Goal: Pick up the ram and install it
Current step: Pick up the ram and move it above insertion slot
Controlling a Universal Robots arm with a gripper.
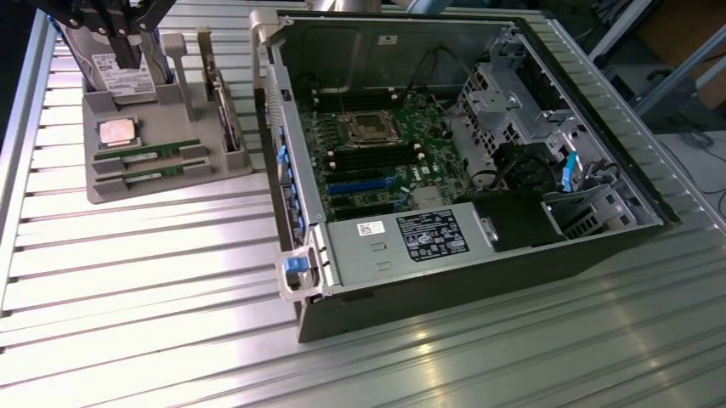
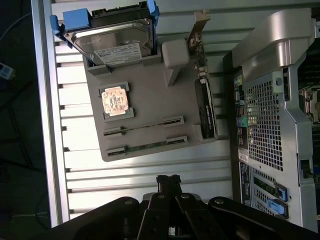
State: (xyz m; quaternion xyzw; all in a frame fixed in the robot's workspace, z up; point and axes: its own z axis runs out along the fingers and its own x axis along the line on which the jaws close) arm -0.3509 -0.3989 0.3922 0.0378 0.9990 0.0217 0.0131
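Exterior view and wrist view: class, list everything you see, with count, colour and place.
tray: 1, grey, on table, exterior view's left
ram: 2, green, in tray slots beside CPU
CPU: 1, copper-coloured, on tray
hard drive: 1, grey, upright at tray's end
card: 1, dark, on edge in tray
case: 1, dark, open, exterior view's right
motherboard: 1, green, inside case
power supply: 1, grey, inside case
table: 1, silver, beneath everything
gripper: 1, black, shut, empty, near tray

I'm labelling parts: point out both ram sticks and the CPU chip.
CPU chip [image 1: 117, 133]: exterior view, lid centre.
Inner ram [image 1: 148, 154], beside the chip: exterior view, mid-stick.
Outer ram [image 1: 145, 176]: exterior view, mid-stick.
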